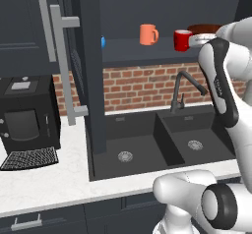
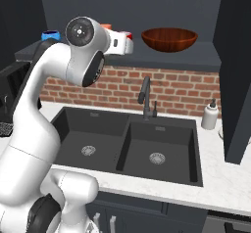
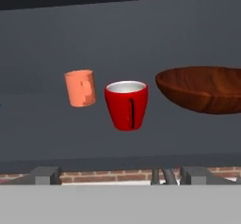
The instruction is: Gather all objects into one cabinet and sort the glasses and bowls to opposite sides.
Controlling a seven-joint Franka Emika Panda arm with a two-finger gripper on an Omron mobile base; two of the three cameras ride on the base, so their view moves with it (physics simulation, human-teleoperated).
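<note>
The dark grey cabinet's door (image 1: 92,80) stands open, and all the tableware sits on its shelf (image 1: 138,52). From left to right in the left base view are the small blue bowl (image 1: 103,42), the orange mug (image 1: 148,34), the red mug (image 1: 182,40) and the brown bowl (image 1: 204,28), which my arm partly hides. My gripper (image 3: 120,175) is open and level with the shelf, just short of the red mug (image 3: 126,104), with nothing between its fingers. The orange mug (image 3: 80,87) is to its left and the brown bowl (image 3: 202,89) to its right. The blue bowl (image 2: 50,35) stands at the shelf's far end.
Below the shelf lie a double black sink (image 1: 147,147) and a dark faucet (image 1: 184,88), which stands against the brick wall. A coffee machine (image 1: 27,125) stands on the counter at left. A soap dispenser (image 2: 210,115) and a second open door (image 2: 236,80) are at right.
</note>
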